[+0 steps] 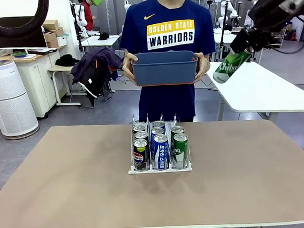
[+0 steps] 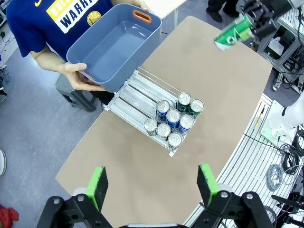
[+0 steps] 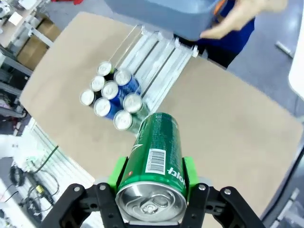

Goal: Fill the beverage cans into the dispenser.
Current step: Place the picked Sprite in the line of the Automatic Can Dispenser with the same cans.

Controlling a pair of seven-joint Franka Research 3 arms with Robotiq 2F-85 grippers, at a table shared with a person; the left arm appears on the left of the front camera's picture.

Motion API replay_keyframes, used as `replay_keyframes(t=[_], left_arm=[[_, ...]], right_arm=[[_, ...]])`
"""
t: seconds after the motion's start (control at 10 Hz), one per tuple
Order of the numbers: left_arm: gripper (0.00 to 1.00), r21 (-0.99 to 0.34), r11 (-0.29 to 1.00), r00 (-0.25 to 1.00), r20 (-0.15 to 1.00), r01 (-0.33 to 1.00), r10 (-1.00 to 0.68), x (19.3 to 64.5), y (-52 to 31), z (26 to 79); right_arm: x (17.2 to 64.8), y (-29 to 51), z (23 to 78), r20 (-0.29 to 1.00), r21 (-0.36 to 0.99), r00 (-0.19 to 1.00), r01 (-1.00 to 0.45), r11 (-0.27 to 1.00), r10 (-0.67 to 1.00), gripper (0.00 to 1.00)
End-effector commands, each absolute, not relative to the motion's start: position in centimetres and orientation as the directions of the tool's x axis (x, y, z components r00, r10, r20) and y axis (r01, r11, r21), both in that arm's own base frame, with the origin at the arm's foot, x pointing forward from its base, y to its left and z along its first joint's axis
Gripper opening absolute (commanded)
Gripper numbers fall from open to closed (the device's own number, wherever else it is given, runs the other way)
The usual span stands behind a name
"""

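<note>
Beverage cans (image 1: 160,144) are seen standing upright in the dispenser (image 1: 159,168) at the middle of the table (image 1: 69,188): three in the black lane, three in the blue-and-white lane and two in the green lane. One more green can (image 1: 231,66) is held in the right gripper (image 1: 238,52), whose green pads are clamped on its sides, high above the table at about two o'clock from the rack in the front view. The can is carried tilted, its long axis slanting down toward picture left and its silver top turned back toward the wrist, as shown in the right wrist view.

From that wrist view the dispenser lies at about eleven o'clock from the held can, well apart and far below it. The green lane is judged to be the lane with room, behind its two cans, so the can would have to be brought down and stood upright, or laid into the open rear of that lane. The right arm is clearly the nearer one for this.

The left gripper (image 2: 152,183) is held wide and empty above the near table edge. A dark blue tub (image 1: 165,67) is held in both of a person's hands beyond the far edge at twelve o'clock.
</note>
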State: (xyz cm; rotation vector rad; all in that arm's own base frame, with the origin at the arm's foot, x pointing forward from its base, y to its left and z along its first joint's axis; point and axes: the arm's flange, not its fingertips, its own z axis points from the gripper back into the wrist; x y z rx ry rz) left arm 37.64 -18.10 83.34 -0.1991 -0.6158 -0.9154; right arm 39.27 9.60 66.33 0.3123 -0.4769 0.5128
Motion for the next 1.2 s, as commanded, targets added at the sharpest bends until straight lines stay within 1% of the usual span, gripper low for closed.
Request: replay_keyframes(t=[0.0,0.2,0.3,0.5,0.6,0.7,0.8,1.1], left_arm=[[1.0,0.097,0.609,0.45,0.585,0.787,-0.675,37.6,-18.0,83.3],[1.0,0.097,0.609,0.45,0.585,0.787,-0.675,37.6,-18.0,83.3],[1.0,0.097,0.609,0.45,0.585,0.787,-0.675,37.6,-18.0,83.3],[1.0,0.097,0.609,0.45,0.585,0.787,-0.675,37.6,-18.0,83.3],[1.0,0.097,0.609,0.45,0.585,0.787,-0.675,37.6,-18.0,83.3],[1.0,0.097,0.609,0.45,0.585,0.787,-0.675,37.6,-18.0,83.3],[1.0,0.097,0.609,0.45,0.585,0.787,-0.675,37.6,-18.0,83.3],[1.0,0.097,0.609,0.45,0.585,0.787,-0.675,37.6,-18.0,83.3]], right_arm=[[36.8,9.7,63.2,0.468,0.211,0.804,-0.505,0.837,0.367,0.58],[35.0,8.8,59.4,0.422,0.197,0.773,-0.588,0.785,0.473,0.58],[34.6,8.8,58.2,0.432,0.209,0.739,-0.64,0.74,0.517,0.58],[34.6,8.7,55.7,0.406,0.221,0.699,-0.7,0.679,0.589,0.58],[34.7,8.2,55.2,0.398,0.237,0.671,-0.734,0.637,0.625,0.58],[35.6,8.1,54.5,0.517,0.248,0.658,-0.727,0.64,0.548,0.58],[34.4,9.0,55.0,0.386,0.208,0.705,-0.694,0.689,0.595,0.58],[34.4,9.0,55.0,0.386,0.208,0.705,-0.694,0.689,0.595,0.58]])
